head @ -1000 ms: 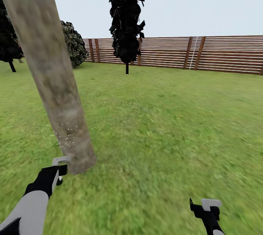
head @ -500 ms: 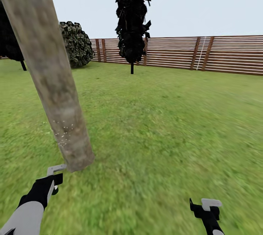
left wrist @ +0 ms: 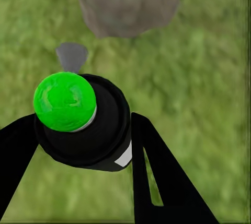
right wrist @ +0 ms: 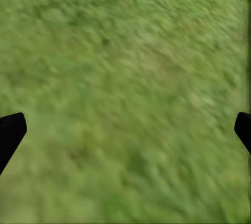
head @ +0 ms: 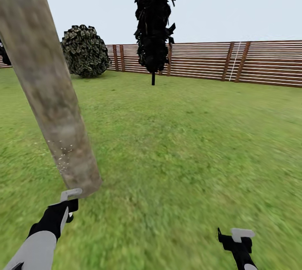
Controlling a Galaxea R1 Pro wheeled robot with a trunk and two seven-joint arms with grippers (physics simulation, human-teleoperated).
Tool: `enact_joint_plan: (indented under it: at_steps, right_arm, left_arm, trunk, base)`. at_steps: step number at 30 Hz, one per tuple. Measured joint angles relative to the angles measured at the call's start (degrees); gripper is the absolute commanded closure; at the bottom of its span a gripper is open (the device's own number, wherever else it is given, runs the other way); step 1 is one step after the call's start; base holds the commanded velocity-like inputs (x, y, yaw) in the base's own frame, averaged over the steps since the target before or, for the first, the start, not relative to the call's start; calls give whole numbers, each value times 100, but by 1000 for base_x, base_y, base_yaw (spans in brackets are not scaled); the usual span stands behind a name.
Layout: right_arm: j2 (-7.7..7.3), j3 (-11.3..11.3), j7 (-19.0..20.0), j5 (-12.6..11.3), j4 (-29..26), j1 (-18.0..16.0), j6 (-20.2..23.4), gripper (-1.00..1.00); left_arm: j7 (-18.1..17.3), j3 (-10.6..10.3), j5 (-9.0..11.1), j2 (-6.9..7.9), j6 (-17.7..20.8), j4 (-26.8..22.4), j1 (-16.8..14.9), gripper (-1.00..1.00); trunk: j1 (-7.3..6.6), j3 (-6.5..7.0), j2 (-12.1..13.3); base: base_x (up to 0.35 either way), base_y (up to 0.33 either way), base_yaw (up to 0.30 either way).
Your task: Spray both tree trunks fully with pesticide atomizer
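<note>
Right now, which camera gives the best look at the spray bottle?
The left wrist view: the spray bottle sits close up between the left tool's fingers, seen end-on, with the tree trunk just ahead. The head view catches little more than a small dark bit of it by the left tool. The right wrist view has grass.

The head camera looks forward and down over the lawn [head: 188, 144] toward the fence [head: 260, 62]. Both wrist cameras face close grass; the left wrist view shares the tree trunk [head: 46, 81] base [left wrist: 125, 2].
</note>
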Motion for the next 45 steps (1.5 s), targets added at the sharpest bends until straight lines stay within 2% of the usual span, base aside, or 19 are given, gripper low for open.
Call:
enact_joint_plan:
  at_steps: [10,17,23,25,27,29,38,45]
  right_arm:
    - [0,0,1,0,0,-2,1,-100]
    - [1,0,-1,0,1,-1,1,-100]
    - [9,2,1,5,1,-1,2,-100]
    - [10,4,2,7,5,-1,2,-100]
    - [10,5,2,8,6,0,2,-100]
    - [9,2,2,8,7,0,2,-100]
    - [9,3,0,9,8,0,0,-100]
    - [9,8,0,9,10,-1,1,-100]
  left_arm:
    - [1,33,16,13,7,-63,0,100]
    - [8,35,18,20,8,-73,2,100]
    - [8,38,12,53,4,-78,1,100]
    - [8,31,14,47,-165,-75,8,100]
    - [7,27,6,34,-557,-26,31,100]
    - [-1,33,13,30,-697,-6,45,100]
    - [-7,15,2,2,-762,-9,53,100]
    - [-9,40,5,51,-719,-63,54,100]
  trunk:
    - [-2,0,0]
    - [1,0,0]
    - [0,0,0]
    - [0,0,0]
    - [0,0,0]
    - [0,0,0]
    - [-1,0,0]
    - [-2,0,0]
  base:
    - [218,-197,4]
    - [10,-251,242]
    - [-24,-41,278]
    - [-1,-3,275]
    - [0,-1,113]
    - [3,-15,40]
    - [112,-223,3]
    - [212,-202,71]
